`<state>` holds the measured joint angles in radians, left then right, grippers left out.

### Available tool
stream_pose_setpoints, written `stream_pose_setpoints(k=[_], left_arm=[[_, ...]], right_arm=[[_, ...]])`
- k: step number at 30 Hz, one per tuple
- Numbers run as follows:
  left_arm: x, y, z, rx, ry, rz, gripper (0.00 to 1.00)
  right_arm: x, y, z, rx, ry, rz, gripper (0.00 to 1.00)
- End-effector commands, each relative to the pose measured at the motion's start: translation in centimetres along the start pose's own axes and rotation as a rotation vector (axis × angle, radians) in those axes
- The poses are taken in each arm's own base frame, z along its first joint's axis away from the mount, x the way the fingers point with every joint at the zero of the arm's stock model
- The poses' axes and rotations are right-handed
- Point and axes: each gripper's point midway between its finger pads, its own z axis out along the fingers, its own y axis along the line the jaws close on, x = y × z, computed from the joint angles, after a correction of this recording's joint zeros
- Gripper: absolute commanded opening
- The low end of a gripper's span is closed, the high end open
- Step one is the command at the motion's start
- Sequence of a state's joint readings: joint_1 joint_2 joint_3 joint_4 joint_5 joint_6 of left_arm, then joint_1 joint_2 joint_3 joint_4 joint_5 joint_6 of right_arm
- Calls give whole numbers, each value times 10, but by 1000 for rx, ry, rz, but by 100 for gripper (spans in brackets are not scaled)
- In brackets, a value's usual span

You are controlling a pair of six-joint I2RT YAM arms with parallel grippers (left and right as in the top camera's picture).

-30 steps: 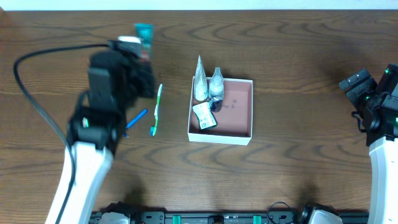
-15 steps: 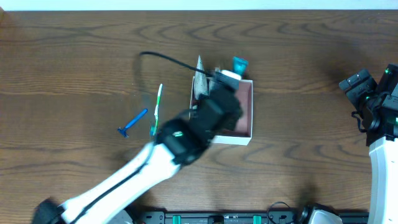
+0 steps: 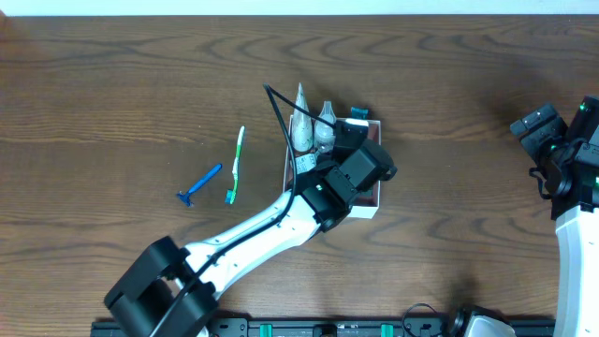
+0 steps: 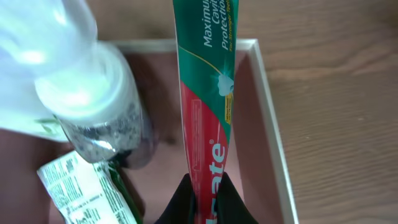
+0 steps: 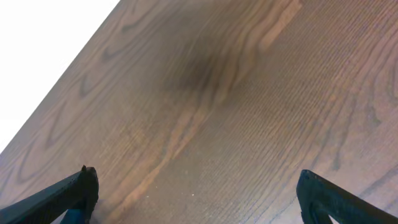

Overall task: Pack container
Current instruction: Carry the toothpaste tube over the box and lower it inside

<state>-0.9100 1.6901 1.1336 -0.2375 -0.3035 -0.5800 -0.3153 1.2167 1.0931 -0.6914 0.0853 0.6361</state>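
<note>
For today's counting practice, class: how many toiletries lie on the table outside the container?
2. A blue razor lies left of the container, and a green-and-white toothbrush lies between them. The left arm may hide more.

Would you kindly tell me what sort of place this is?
Probably a robotics test bench: a left arm and right arm at a wood-grain table, toothpaste held over a white-walled container, a toothbrush and razor beside it.

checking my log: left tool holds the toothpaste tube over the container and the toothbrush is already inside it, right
Not quite. The left tool holds the toothpaste tube over the container, but the toothbrush is not inside; it lies on the table left of the container, as the overhead view shows.
</note>
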Motion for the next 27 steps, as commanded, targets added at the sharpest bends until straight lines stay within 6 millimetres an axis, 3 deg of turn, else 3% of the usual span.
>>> stream_pose_setpoints(k=[1,8,27], left_arm=[[8,7,7,-47,13,-66,6],[30,19,16,-104,81,-59,6],[50,24,29,-129,131,-64,6]], right_arm=[[-3,-1,-1,3,-9,11,99],[-3,-1,-1,3,-9,11,99],[-3,-1,-1,3,-8,11,99]])
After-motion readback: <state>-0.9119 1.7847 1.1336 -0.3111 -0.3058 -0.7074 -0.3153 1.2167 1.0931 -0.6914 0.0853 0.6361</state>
